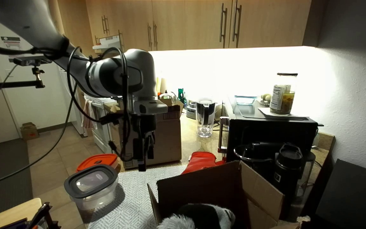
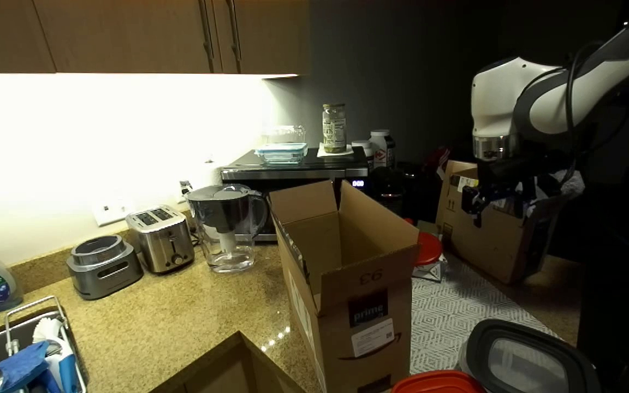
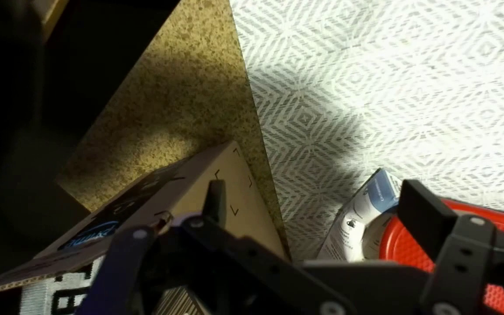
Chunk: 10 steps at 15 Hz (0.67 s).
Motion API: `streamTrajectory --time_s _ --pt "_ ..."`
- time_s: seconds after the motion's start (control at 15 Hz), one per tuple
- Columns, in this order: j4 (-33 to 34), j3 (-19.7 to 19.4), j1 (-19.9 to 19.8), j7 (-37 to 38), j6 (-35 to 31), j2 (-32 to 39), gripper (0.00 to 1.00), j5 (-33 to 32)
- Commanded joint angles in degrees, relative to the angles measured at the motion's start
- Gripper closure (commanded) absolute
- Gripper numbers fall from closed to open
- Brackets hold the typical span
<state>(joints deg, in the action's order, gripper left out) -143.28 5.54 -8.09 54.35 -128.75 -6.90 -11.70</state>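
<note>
1. The table (image 2: 200, 305) is a speckled tan stone counter, partly covered by a white-and-grey patterned mat (image 3: 409, 100).
2. Behind it rises a bright wall (image 2: 85, 131) beneath pale wooden cupboards (image 1: 183, 25); a tiled floor (image 1: 52, 178) shows in an exterior view.
3. Along the wall stand a toaster (image 2: 164, 243), a water pitcher (image 2: 221, 213) and a black oven (image 1: 265, 130) with a jar (image 1: 280, 100) on top.
4. A tall carton (image 2: 369, 327) printed "prime" stands open at the mat's edge.
5. The tool (image 3: 320, 203) hangs in the air, pointing down in an exterior view; its jaws are spread wide and grip nothing.
6. Nearest to it look to be a stuffed carton (image 1: 218, 187) and a red mitt (image 1: 200, 160).
7. The stuffed carton stands upright beside the mat, mouth up; one bottom edge runs roughly along the mat's border. Which side is longest I cannot tell.
8. Inside, a fluffy bundle (image 1: 199, 213), black, white and grey, lies with its visible length running left to right in an exterior view.
9. The red mitt lies near the stuffed carton, partly hidden, its long axis unclear. Just beside it, a printed packet (image 3: 352, 223) slants from lower left to upper right in the wrist view.
</note>
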Motion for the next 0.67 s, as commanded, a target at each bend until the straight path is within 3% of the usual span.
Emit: streamTrajectory --time_s 0.0,0.6 --pt "3.5 -2.5 1.4 2.7 -1.5 4.5 0.0 -0.6" --pt "12.4 -3.3 6.9 13.2 -1.1 11.2 0.0 -7.6"
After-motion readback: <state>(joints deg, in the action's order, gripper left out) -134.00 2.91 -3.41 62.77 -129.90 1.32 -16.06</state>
